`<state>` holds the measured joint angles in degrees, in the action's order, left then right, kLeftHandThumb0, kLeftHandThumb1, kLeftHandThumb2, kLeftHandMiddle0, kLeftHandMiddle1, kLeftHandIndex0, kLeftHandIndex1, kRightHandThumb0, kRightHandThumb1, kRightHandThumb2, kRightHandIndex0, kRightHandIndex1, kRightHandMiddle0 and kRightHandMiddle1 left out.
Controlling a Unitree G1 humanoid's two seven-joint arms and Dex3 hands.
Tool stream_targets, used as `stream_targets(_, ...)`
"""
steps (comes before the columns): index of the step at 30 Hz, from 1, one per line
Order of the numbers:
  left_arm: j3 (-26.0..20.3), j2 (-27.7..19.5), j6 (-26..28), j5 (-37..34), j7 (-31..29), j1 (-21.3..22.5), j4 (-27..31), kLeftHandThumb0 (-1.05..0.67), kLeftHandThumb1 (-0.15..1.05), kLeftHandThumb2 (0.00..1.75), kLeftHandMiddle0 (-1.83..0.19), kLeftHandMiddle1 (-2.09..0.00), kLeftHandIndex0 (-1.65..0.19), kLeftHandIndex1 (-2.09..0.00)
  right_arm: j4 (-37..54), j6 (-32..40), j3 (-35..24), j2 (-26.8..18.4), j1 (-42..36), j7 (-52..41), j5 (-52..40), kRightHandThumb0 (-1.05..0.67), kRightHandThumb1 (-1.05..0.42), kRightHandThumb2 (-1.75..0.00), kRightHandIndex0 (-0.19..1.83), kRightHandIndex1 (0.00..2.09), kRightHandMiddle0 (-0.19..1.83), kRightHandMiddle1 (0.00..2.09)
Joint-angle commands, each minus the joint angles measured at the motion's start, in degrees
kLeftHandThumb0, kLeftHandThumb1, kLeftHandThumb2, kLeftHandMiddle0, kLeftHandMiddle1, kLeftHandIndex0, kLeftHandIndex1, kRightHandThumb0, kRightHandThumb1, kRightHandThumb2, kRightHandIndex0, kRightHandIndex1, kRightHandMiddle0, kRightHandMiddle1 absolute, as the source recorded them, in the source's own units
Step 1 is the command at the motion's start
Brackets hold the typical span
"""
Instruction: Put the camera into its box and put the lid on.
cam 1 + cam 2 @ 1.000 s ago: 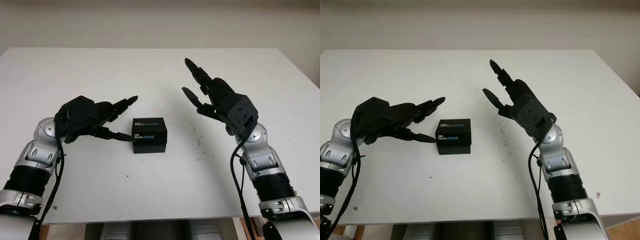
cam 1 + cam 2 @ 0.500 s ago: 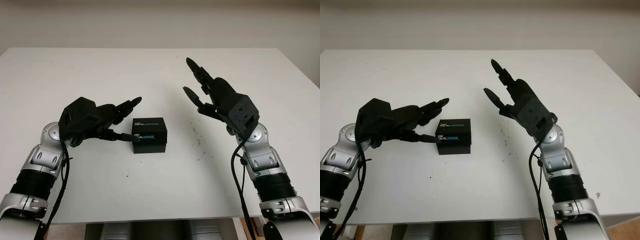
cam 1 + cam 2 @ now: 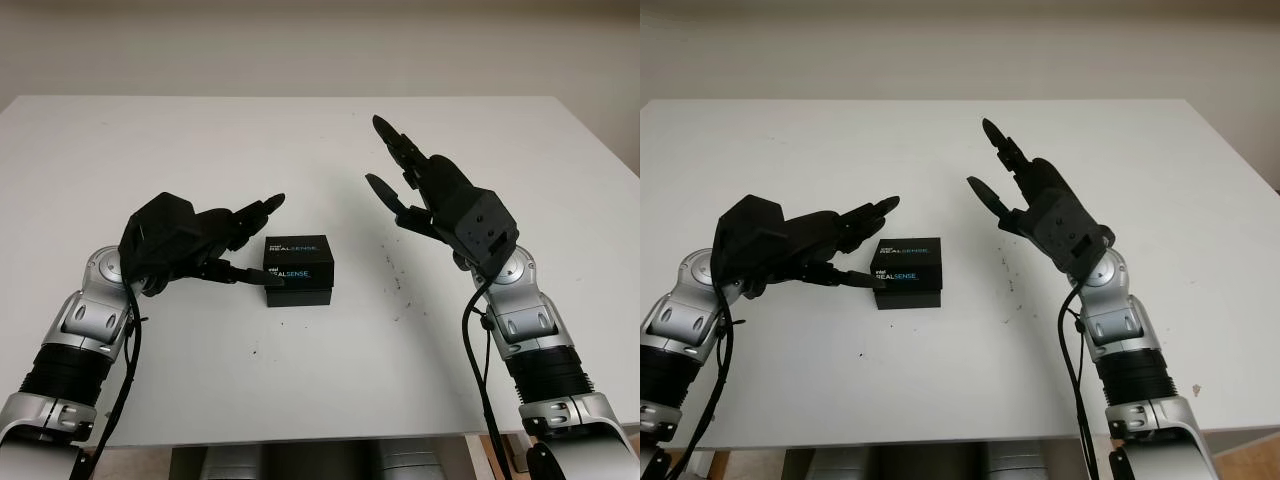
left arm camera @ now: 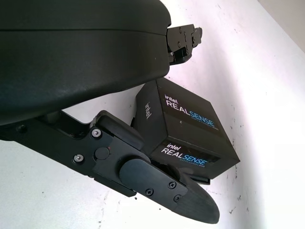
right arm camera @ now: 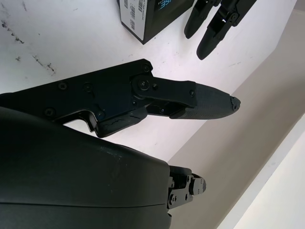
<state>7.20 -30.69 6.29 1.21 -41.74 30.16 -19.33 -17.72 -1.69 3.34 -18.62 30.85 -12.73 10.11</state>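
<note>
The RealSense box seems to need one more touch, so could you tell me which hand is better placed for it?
Probably the left. The left hand sits right beside the box, open, a finger by its lower edge. The right hand hovers open, raised and farther away.

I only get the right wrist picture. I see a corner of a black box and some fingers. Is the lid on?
Observer: Yes. The box is closed, with the lid on it and white and blue writing on top.
Operator: Whose fingers are those?
Observer: They belong to the left hand. It is open, right beside the box, with one finger reaching to the box's near corner.
Operator: And where is my hand?
Observer: The right hand is open and raised above the table, off to the other side of the box and well apart from it.
</note>
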Motion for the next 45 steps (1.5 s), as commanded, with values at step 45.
stream_targets(45,0.0,4.9,-6.6,3.5,7.4,-1.1,-3.9,-0.47,0.86,0.05,-0.12,-0.81,-0.10,-0.59,1.1,-0.4,-0.9,-0.4,0.5,0.4,-0.4,-0.69,-1.05,-0.53,0.00,0.05,0.03,0.05)
